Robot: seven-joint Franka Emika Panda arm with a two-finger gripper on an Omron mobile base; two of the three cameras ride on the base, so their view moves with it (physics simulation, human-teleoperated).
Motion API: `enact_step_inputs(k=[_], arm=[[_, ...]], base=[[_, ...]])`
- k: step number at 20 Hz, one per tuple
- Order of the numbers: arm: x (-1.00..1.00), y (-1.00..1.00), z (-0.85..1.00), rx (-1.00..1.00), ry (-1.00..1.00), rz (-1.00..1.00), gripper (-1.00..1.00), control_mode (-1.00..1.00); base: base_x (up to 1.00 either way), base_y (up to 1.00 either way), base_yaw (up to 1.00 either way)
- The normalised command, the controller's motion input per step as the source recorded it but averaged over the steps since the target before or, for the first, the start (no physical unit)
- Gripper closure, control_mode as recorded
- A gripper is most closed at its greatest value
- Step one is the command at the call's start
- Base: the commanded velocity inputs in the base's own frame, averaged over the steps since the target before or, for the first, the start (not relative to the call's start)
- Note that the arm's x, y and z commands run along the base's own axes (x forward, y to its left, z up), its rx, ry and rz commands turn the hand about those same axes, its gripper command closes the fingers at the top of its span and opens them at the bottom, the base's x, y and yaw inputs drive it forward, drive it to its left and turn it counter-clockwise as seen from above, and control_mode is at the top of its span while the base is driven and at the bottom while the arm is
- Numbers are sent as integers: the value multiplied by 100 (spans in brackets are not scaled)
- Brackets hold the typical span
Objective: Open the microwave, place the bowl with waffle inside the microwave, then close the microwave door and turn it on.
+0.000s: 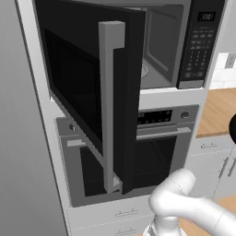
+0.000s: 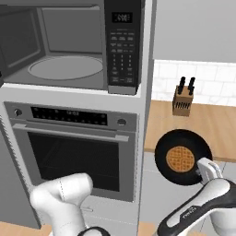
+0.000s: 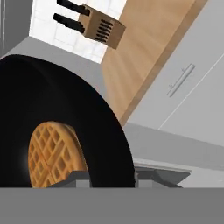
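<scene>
**Bowl in the air, door wide open, tight squeeze ahead**

Microwave door (image 1: 87, 92) fills the left of the left base view, swung out toward us with its silver handle (image 1: 110, 106) leading. That's the hazard on this side: an arm sweeping across could clip the door's edge.

Centre now, right base view: the microwave (image 2: 69, 50) stands open at upper left, turntable (image 2: 64, 67) bare, with room inside. The keypad strip (image 2: 123, 46) walls the cavity's right edge, the oven (image 2: 69, 152) sits right below.

Over at lower right, the bowl (image 2: 183, 156) with its waffle (image 2: 180, 159) hangs tipped toward the camera, off the counter (image 2: 203, 124), the gripper (image 2: 208, 171) clamped on its rim. Tilted like that, I'd say the waffle could slide out on the lift. The knife block (image 2: 183, 100) stands well behind.
</scene>
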Motion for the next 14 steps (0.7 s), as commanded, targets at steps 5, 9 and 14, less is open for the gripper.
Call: enact_step_inputs(k=[5,9,14], arm=[[-100,92,36,-7,0,0,100,-100],[-95,100,40,-10,-2,0,100,-100],[-44,100,70,-4,-4,0,100,-100]], base=[[0,0,0],[0,0,0],[0,0,0]])
